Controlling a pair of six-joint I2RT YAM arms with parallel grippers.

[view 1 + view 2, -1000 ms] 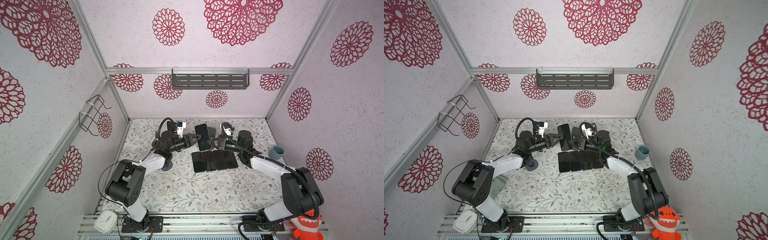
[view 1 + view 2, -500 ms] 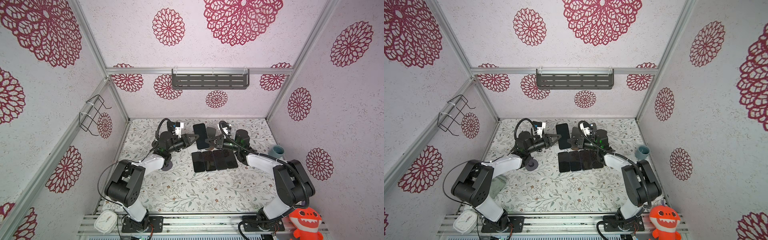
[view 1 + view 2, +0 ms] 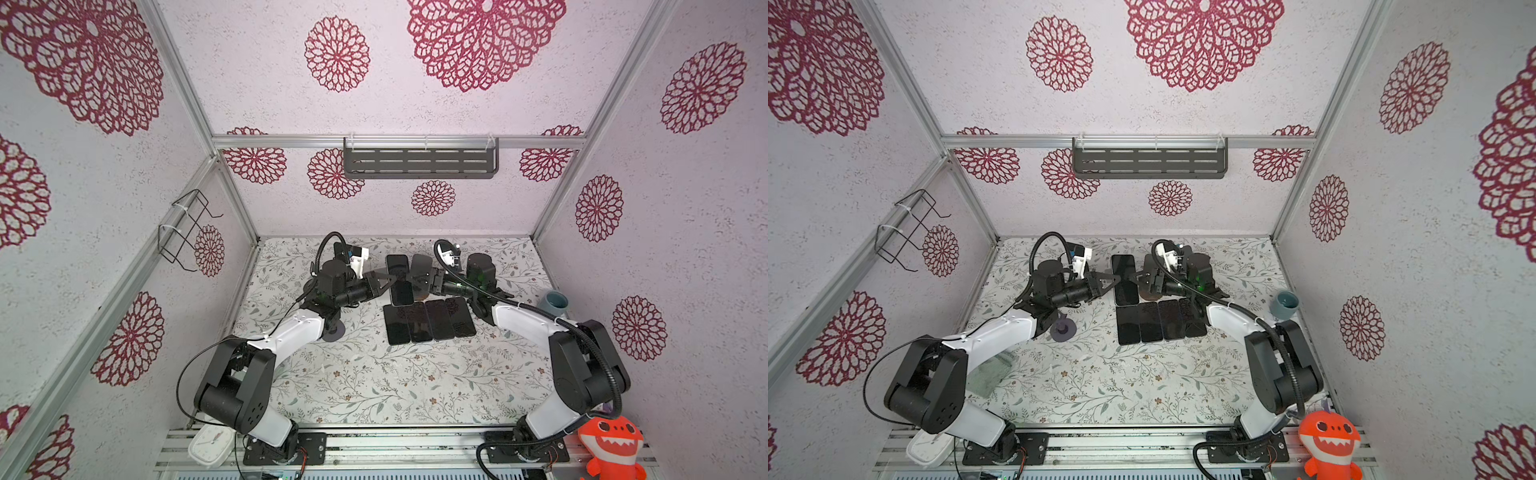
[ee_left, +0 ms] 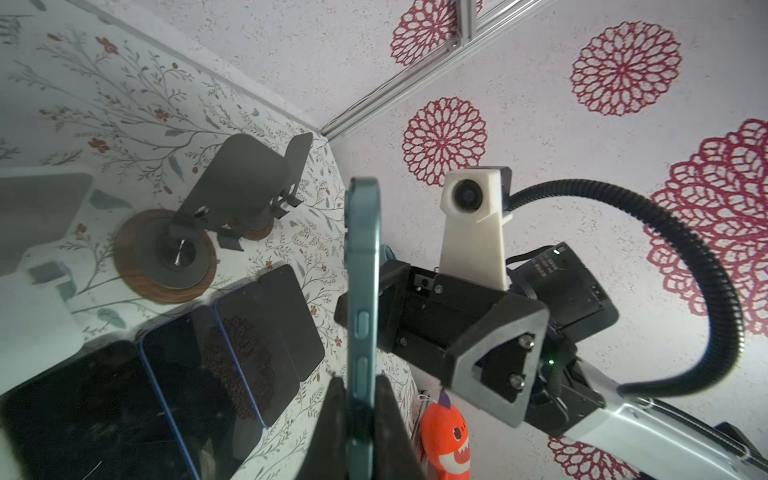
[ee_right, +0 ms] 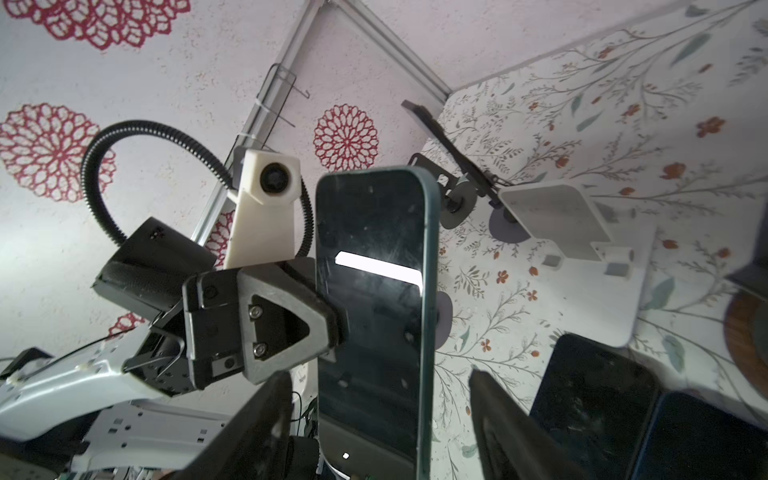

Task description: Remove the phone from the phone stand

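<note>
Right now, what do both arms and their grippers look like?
They match. The left arm and right arm have white links between black joint housings. The left gripper and right gripper have dark, triangular, open-framed fingers with two screws each. Each wrist carries a white camera mount and a ribbed black cable hose.

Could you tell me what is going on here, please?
The left gripper is shut on a teal-edged, black-screened phone, holding it clear of the empty dark grey stand with a round wooden base. The right gripper is open, its jaws either side of that phone. Four dark phones lie in a row.
</note>
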